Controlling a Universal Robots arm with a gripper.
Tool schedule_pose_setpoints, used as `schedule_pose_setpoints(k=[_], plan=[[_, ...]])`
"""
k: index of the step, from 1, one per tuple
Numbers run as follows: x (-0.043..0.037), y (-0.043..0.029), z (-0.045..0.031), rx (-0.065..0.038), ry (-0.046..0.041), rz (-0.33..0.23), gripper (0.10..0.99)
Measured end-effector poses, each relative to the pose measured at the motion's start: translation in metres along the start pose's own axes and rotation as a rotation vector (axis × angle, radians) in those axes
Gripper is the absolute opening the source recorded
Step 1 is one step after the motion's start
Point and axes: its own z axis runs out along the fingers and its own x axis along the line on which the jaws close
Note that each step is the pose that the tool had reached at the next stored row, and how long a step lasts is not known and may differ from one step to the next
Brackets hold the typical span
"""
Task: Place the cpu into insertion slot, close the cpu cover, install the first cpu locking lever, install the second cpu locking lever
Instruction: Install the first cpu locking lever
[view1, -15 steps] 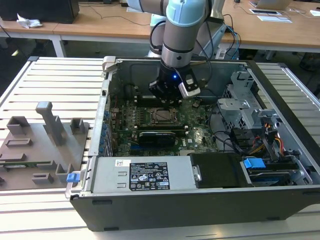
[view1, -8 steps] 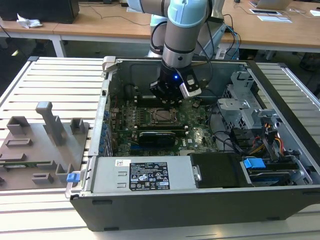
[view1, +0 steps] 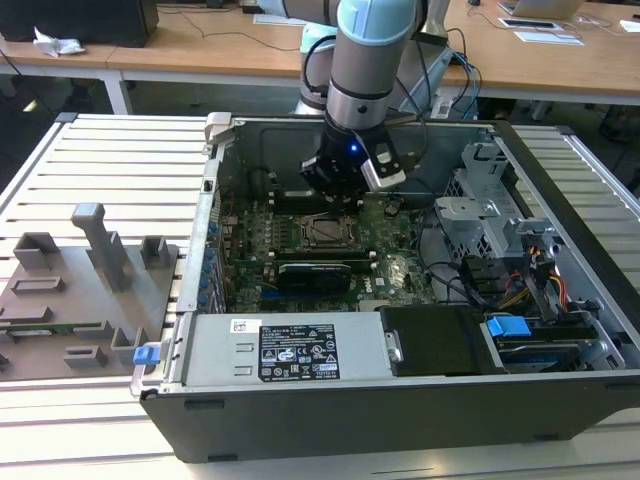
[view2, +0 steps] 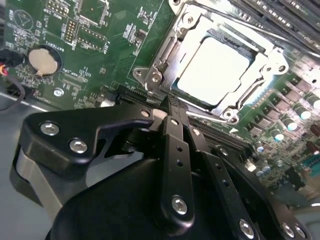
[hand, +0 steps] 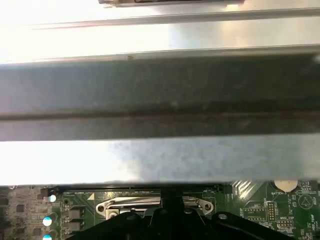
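Note:
In the second wrist view the cpu (view2: 212, 70) lies flat in the insertion slot, its silver top showing through the window of the cpu cover (view2: 170, 52), which lies down over it. My gripper (view2: 169, 109) is shut with nothing between its black fingers (view2: 175, 145), and its tip is at the socket's corner beside a metal hinge tab (view2: 152, 76). In the exterior view the gripper (view1: 340, 195) hangs inside the open computer case just behind the insertion slot (view1: 325, 230) on the green board (view1: 400, 270). The first wrist view shows the cover's edge (hand: 150, 204).
A coin battery (view2: 44, 60) and long black memory slots (view2: 280, 15) flank the socket. The case wall (hand: 160, 100) stands close behind the gripper. A black card (view1: 315, 272), power supply (view1: 290, 345), drive cage (view1: 500, 230) and cables crowd the case. A grey fixture plate (view1: 80, 290) lies at the exterior view's left.

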Motion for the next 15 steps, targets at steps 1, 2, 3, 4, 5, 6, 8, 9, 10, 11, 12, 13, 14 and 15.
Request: schedule_pose_setpoints(k=[1, 2, 3, 4, 5, 6, 8, 9, 10, 11, 12, 13, 14, 15], plan=[[0.0004, 0.0, -0.0003, -0.002, -0.0001, 0.0, 0.106], [0.0017, 0.0, -0.0003, -0.004, 0.0001, 0.0, 0.106], [0.0034, 0.0, -0.0002, -0.004, 0.0002, 0.0, 0.106], [0.0057, 0.0, -0.0001, -0.004, 0.0003, 0.0, 0.106], [0.0071, -0.0001, 0.0, -0.005, 0.0003, 0.0, 0.106], [0.0082, 0.0002, 0.0001, -0.005, 0.0003, 0.0, 0.106], [0.0098, 0.0013, 0.0003, -0.006, 0.0004, 0.0, 0.106], [0.0102, 0.0022, 0.0004, -0.006, 0.0003, 0.0, 0.106], [0.0103, 0.0042, 0.0006, -0.006, 0.0003, 0.0, 0.106], [0.0103, 0.0058, 0.0007, -0.006, 0.0003, 0.0, 0.106], [0.0104, 0.0072, 0.0008, -0.006, 0.0003, 0.0, 0.106], [0.0104, 0.0087, 0.001, -0.006, 0.0004, 0.0, 0.106], [0.0104, 0.0087, 0.001, -0.006, 0.0004, 0.0, 0.106], [0.0101, 0.0087, 0.001, -0.006, 0.0004, 0.0, 0.106]])
